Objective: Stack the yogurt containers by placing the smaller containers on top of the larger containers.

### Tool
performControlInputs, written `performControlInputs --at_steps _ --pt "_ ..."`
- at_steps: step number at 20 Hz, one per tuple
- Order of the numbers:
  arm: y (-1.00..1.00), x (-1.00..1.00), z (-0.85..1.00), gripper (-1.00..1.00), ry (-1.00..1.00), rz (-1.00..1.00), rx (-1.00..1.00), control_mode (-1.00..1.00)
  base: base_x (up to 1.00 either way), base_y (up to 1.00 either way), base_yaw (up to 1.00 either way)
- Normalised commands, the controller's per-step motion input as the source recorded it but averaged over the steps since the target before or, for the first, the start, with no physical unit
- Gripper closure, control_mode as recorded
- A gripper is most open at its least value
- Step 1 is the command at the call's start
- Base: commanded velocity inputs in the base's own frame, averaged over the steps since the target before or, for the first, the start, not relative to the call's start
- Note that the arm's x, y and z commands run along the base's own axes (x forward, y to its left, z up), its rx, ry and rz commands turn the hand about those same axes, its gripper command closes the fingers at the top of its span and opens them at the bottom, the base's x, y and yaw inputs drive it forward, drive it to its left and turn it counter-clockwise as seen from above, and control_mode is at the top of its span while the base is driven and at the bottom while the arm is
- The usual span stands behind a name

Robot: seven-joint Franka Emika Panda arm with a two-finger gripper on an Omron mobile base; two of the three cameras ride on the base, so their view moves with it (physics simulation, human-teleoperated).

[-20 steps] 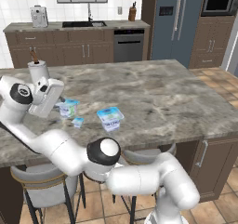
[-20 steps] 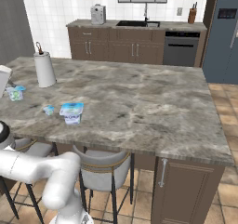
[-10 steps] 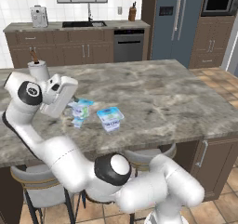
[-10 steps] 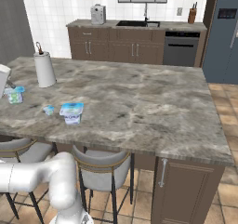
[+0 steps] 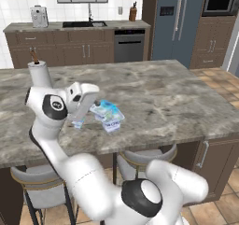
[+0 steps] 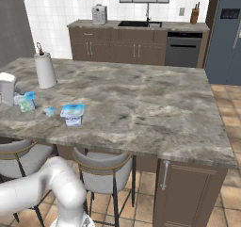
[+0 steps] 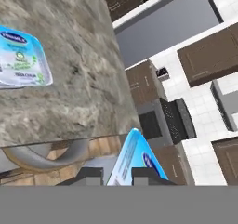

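My gripper is shut on a smaller container, a medium-sized white cup with a blue lid. It holds the cup tilted above the island counter. In the hand view the held cup sits between my fingertips. The larger container, a wider white tub with a blue lid, stands near the counter's front edge, just right of the held cup. The tub also shows in the right base view and the hand view. A second smaller container rests on the counter between gripper and tub.
A paper towel roll stands on the counter behind the cups. Stools tuck under the front edge. The counter stretches bare to the right. Cabinets, a sink and a dishwasher line the back wall.
The arm has swung right across the left base view, carrying the medium-sized cup from left of the tub to just beside it. The tub and the other cup have stayed put.
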Motion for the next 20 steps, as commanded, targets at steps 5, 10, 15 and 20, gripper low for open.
performControlInputs --at_steps 5,10,15,20 --pt "-0.72 -0.24 0.09 1.00 -0.17 0.04 -0.05 -1.00 0.00 0.00 0.00" --pt "-0.67 -0.15 0.12 1.00 -0.16 0.03 -0.01 -1.00 0.00 0.00 0.00" --pt "-0.52 -0.03 0.11 1.00 -0.11 0.02 0.00 -1.00 0.00 0.00 0.00" --pt "-0.30 0.00 0.05 1.00 -0.03 0.00 0.01 -1.00 0.00 0.00 0.00"
